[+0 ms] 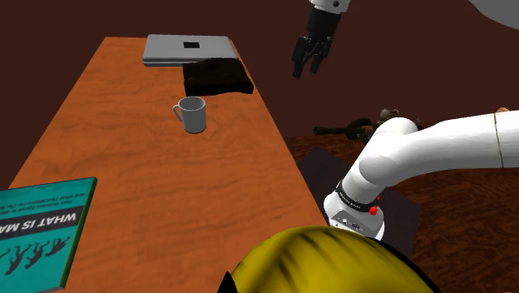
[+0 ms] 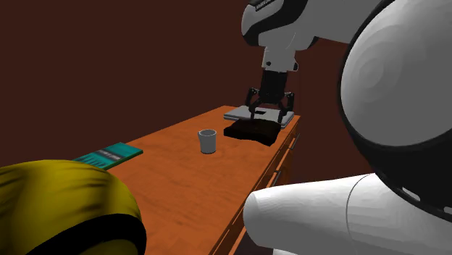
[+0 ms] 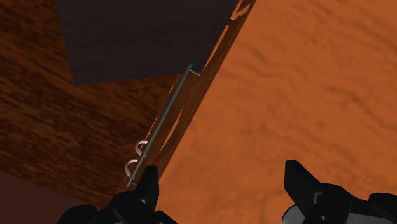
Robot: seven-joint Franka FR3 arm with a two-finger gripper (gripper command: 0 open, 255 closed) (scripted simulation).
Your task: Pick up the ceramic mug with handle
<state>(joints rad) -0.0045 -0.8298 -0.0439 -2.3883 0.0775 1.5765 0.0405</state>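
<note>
jaws: wide apart, empty, high over the counter's edge | grey handled mug [image 1: 191,114]: upright mid orange wooden counter [image 1: 166,200] | mug sits below jaws, toward shoulder view's left, well apart

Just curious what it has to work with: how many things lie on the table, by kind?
Mug: 1
Book: 1
Laptop: 1
Black slab: 1
Total: 4; the yellow thing in front may not be on it.

mug [image 1: 192,114] on table [image 1: 150,191], near cloth [image 1: 217,77]
</note>
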